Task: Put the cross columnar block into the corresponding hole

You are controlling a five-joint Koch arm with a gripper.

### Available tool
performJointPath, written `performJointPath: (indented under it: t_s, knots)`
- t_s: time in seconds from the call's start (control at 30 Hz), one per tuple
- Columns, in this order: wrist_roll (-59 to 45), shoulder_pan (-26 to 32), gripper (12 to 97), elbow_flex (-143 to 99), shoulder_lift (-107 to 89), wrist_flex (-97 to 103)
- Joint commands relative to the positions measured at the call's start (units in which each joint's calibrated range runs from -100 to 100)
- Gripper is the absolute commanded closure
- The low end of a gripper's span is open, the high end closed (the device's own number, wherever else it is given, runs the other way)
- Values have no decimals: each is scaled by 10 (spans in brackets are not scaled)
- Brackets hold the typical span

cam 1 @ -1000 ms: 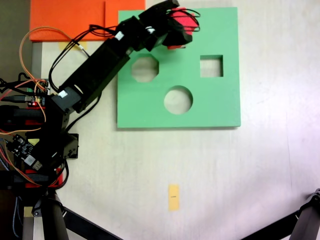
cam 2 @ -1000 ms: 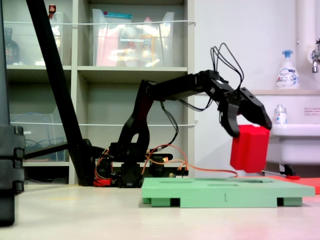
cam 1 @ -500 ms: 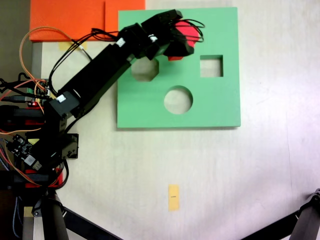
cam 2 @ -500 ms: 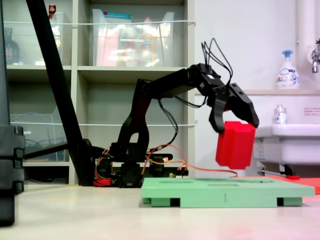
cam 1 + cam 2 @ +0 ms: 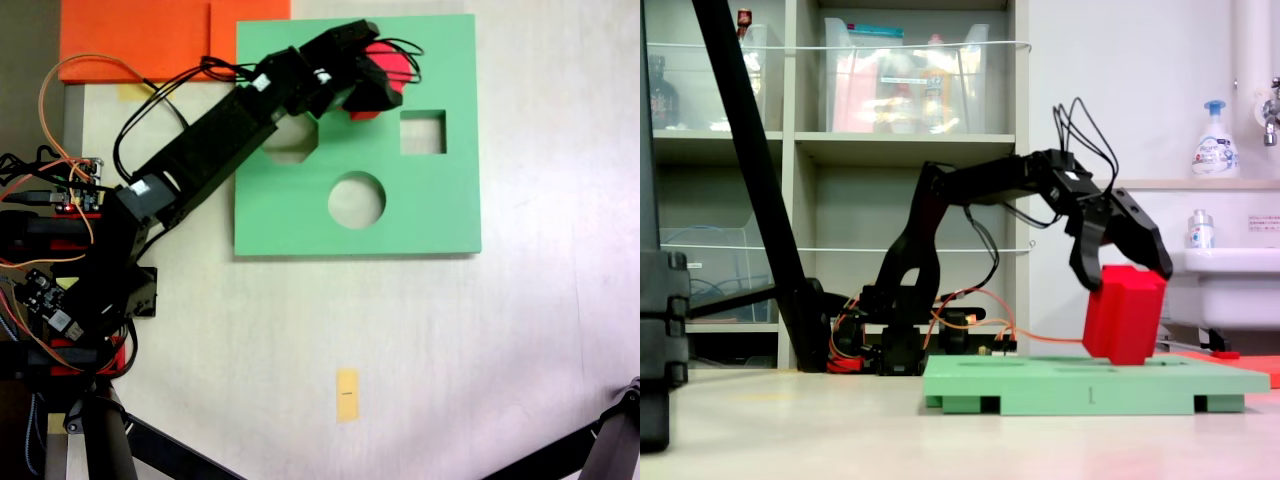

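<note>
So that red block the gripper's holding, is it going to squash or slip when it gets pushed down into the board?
The red block looks like light foam, so it may give a little under the gripper. It hangs tilted with its lower edge near the green board, so it could catch rather than slide in. Its matte surface probably resists slipping.

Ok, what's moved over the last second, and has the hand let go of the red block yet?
The hand has come down, lowering the red cross block until its bottom edge sits about at the green board's top surface; from above, it shifted slightly right. It has not let go: the hand stays shut on the block. The board and its visible cutouts have not moved.
</note>
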Motion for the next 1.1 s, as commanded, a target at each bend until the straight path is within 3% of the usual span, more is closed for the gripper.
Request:
performJointPath:
  t_s: [0.0,0.57,1.07]
  knots:
    - [-3,2,570,46,-6,43]
    - [72,23,589,41,-1,-168]
    - [99,44,595,174,192,-110]
